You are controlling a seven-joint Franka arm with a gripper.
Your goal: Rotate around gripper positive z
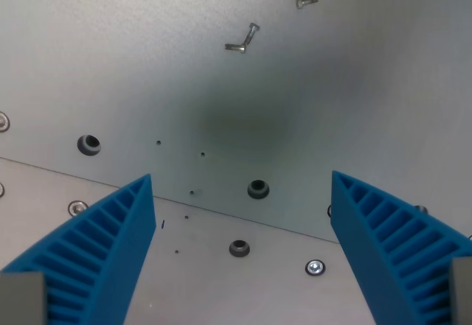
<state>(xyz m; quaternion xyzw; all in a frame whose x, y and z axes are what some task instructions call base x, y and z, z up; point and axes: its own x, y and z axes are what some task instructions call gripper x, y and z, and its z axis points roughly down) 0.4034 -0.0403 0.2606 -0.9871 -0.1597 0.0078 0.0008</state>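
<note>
Though cropped, tool [242, 247] fingers apart, empty.

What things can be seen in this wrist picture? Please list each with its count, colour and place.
loose screws: three, silver-grey, lying on the plate near the top; two touch in a V shape, the third lies apart toward the wrist view's right
metal plate: one, grey, fills the upper part of the picture; its edge runs diagonally across the lower half
lower surface: one, lighter grey, below that edge
dark round holes: three, dark grey; one at the left, one in the middle, one below the edge
fastener heads: a few, silver, along the lower and left parts
small dots: several, dark, near the middle
fingers: two, blue and ribbed, bottom corners, wide apart, holding nothing
</note>
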